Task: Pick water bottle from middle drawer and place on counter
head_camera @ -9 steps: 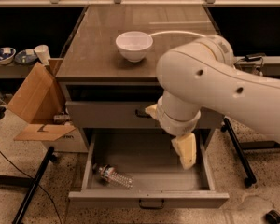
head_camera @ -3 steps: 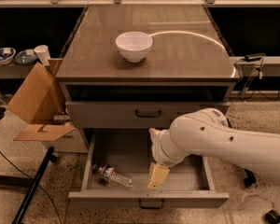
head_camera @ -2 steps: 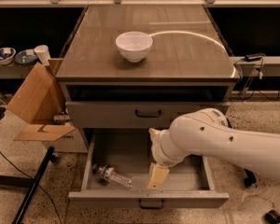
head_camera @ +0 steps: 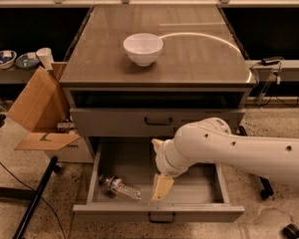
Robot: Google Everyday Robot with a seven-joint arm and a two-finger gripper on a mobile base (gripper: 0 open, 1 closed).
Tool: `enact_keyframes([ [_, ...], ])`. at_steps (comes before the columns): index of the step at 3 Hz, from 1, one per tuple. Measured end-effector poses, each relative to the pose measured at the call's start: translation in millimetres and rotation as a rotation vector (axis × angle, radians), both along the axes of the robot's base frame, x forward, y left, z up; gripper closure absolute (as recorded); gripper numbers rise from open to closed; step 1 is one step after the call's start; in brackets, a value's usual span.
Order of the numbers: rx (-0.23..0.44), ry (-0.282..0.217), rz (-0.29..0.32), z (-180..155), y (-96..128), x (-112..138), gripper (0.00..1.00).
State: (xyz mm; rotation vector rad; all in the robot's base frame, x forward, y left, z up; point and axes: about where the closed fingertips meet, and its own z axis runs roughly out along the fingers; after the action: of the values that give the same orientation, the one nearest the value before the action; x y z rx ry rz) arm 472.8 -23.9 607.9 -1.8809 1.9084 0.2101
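The water bottle (head_camera: 121, 188) lies on its side in the front left of the open middle drawer (head_camera: 199, 192), cap toward the left. My gripper (head_camera: 161, 187) hangs down into the drawer from the white arm, just right of the bottle and a little apart from it. The counter (head_camera: 189, 54) above is glossy grey-brown, with a white bowl (head_camera: 143, 48) resting on it near the middle left.
A shut drawer (head_camera: 157, 121) with a dark handle sits under the counter. An open cardboard box (head_camera: 42, 108) stands left of the cabinet. A black stand leg (head_camera: 35, 203) crosses the floor at lower left. Small bowls (head_camera: 2, 59) sit on a shelf at far left.
Over three seconds the arm dropped from in front of the counter down into the drawer and moved left toward the bottle. In the last second it shifted only slightly.
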Motion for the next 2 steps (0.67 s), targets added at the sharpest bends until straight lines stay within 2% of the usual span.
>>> enact_keyframes([
  [2, 0.105, 0.015, 0.032, -59, 41, 42, 0.0],
])
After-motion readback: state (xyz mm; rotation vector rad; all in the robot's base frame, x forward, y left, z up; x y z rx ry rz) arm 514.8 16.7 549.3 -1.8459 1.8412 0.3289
